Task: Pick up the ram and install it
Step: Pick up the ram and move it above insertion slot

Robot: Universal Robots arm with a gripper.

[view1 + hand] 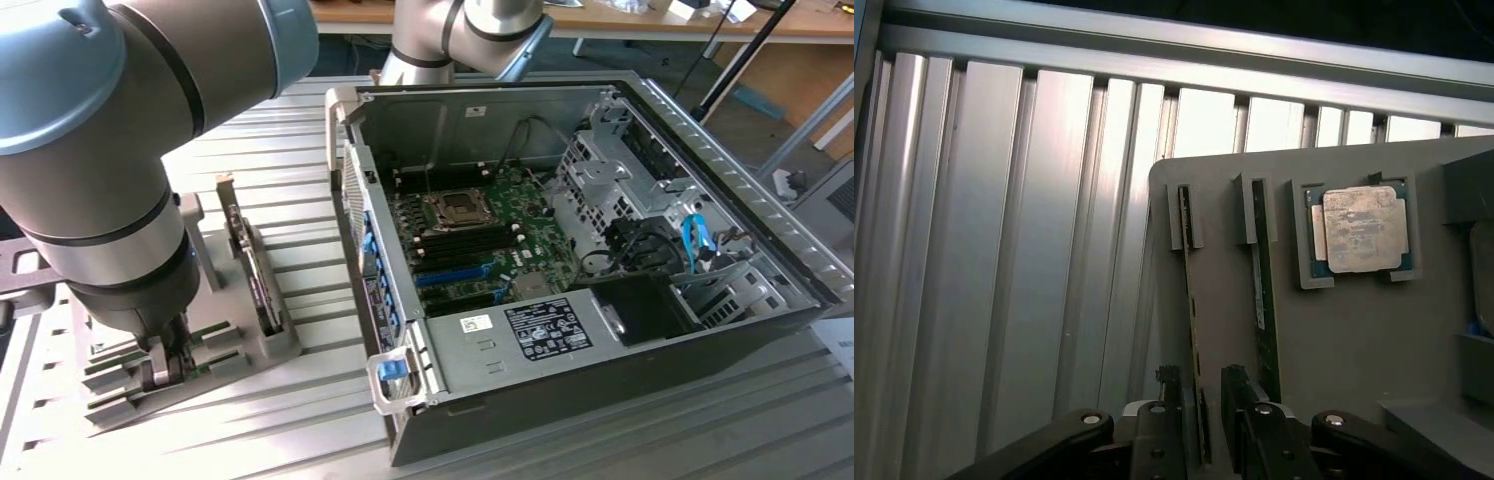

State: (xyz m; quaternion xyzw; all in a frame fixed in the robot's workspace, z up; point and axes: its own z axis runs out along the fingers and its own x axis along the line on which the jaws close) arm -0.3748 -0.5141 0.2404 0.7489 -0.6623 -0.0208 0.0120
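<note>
Two ram sticks stand on edge in slots of a grey holder [1354, 350]: one ram stick [1190, 290] and a second ram stick [1259, 290] alongside it. My gripper [1202, 430] is lowered over the first stick. Its two black fingers [1169, 435] straddle the stick's near end, with a small gap still showing on one side, so it looks open. In the exterior view the gripper [167, 368] is down at the holder [274, 345], to the exterior view's left of the open computer case [747, 330]. Dark memory slots [461, 245] lie on the motherboard inside the case.
A square silver processor chip [1359, 230] sits in a pocket of the holder beside the sticks. An upright expansion card [254, 270] stands in the holder behind the gripper. The case holds a processor socket [454, 208], a power supply [534, 335] and drive cages [627, 170]. Everything rests on a ribbed aluminium table [267, 440].
</note>
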